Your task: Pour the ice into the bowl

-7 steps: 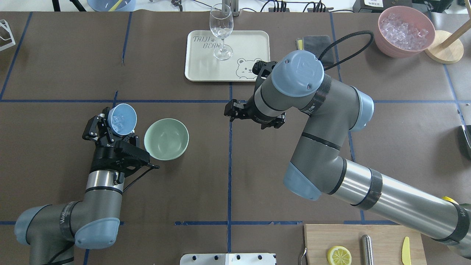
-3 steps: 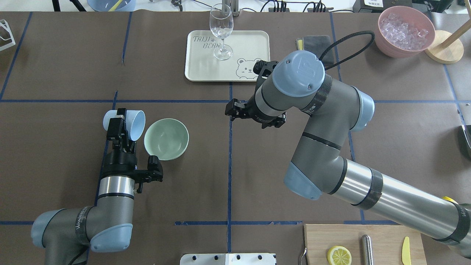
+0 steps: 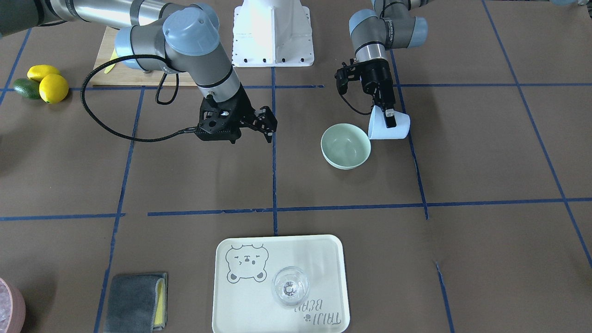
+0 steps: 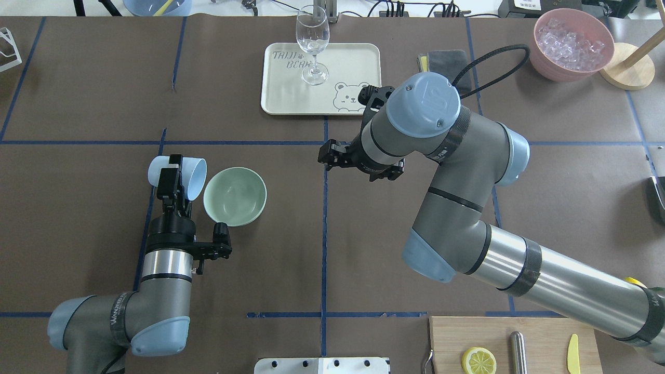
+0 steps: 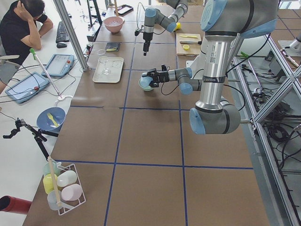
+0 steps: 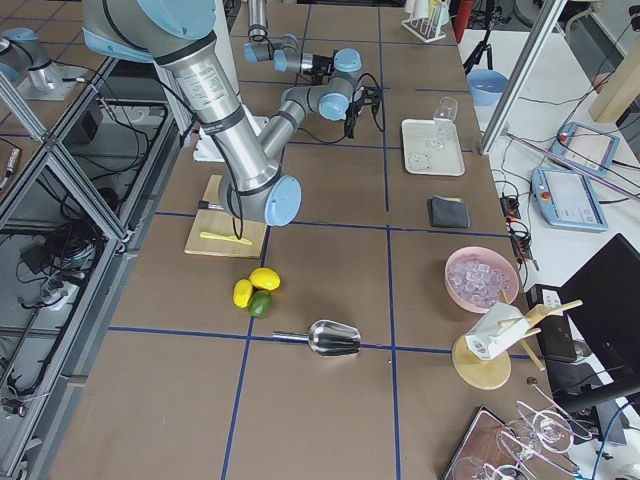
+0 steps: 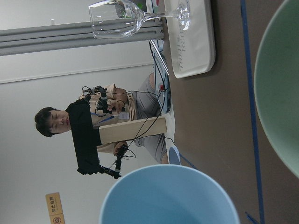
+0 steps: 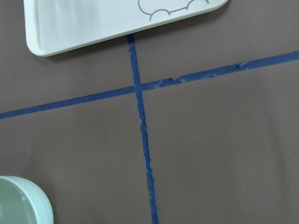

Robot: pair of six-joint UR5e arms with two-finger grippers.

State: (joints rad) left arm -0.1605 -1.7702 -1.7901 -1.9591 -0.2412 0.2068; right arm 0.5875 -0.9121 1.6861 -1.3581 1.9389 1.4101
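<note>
Since 1.0 s ago the light blue plastic cup (image 4: 195, 175), clamped in the left gripper (image 4: 170, 177), has tipped from mouth-up onto its side beside the round mint-green bowl (image 4: 235, 197) on the table; no ice visible in the bowl, so pour probably just starting.

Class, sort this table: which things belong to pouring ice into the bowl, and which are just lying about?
For the job: light blue cup, tipped in the left gripper; mint-green bowl.
Lying about: wine glass, tray, pink bowl, lemons, grey cloth.
</note>
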